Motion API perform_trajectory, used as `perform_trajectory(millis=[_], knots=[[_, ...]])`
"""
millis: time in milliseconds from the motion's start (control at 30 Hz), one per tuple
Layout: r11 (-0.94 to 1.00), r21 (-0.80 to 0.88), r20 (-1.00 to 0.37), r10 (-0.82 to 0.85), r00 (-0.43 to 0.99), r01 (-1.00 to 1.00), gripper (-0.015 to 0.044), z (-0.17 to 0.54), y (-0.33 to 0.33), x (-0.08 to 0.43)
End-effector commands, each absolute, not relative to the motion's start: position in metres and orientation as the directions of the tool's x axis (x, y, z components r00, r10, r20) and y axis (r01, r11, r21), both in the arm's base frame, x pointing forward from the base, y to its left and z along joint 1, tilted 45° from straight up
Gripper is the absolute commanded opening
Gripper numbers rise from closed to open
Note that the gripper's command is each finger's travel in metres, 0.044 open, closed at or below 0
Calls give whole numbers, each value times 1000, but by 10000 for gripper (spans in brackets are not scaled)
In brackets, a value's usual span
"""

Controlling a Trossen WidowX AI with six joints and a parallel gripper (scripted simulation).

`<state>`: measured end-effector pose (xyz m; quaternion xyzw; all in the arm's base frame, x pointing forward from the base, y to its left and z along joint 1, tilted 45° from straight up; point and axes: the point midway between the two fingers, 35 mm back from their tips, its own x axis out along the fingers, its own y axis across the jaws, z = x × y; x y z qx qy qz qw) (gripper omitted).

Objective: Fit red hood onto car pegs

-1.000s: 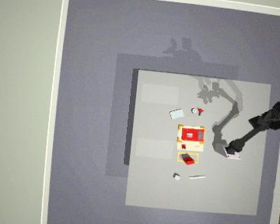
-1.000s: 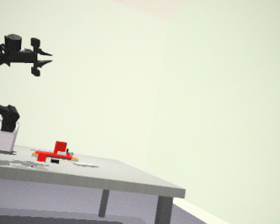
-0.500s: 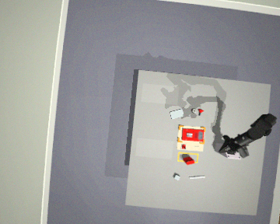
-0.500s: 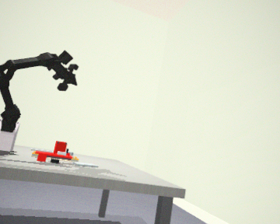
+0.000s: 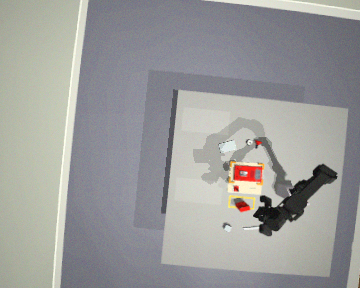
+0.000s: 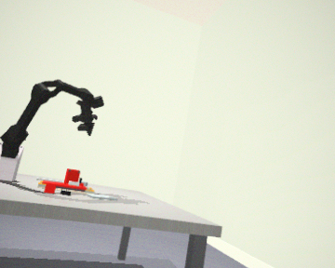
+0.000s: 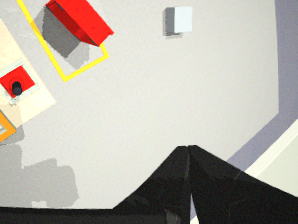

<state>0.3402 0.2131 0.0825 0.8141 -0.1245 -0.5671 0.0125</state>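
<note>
The hood, a red shell (image 5: pixel 242 205) (image 6: pixel 73 175) (image 7: pixel 82 21), stands raised on the table by the yellow outline, casting a shadow; its corner holes cannot be made out. The red chassis (image 5: pixel 254 173) (image 6: pixel 63 184) sits in the jig with orange corners, with a small grey part on its deck; the pegs are too small to tell. My gripper (image 6: pixel 89 133) (image 7: pixel 186 155) is shut and empty, fingertips together, high above the table. In the top view the arm hides its fingertips. In the wrist view the hood is at the upper left, well apart from the fingers.
A cream board (image 5: pixel 248 189) (image 7: pixel 42 102) carries a small red square (image 5: pixel 236 188) (image 7: pixel 26 79) beside the chassis. A yellow outline (image 5: pixel 229 203) (image 7: pixel 52 59) marks the table. A pale block (image 5: pixel 227 228) (image 7: pixel 182 20), a pale plate (image 5: pixel 227 146) (image 6: pixel 102 196) and a small red part (image 5: pixel 258 143) (image 6: pixel 49 188) lie around.
</note>
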Motion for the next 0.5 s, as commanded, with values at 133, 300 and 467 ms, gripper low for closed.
perform_trajectory(millis=[133,300,467], knots=[[-849,522,-850,-510,131,82,0,-34,194,324],[-699,651,-739,-673,37,294,0,-100,168,301],[-676,662,-720,-693,26,325,0,-109,164,297]])
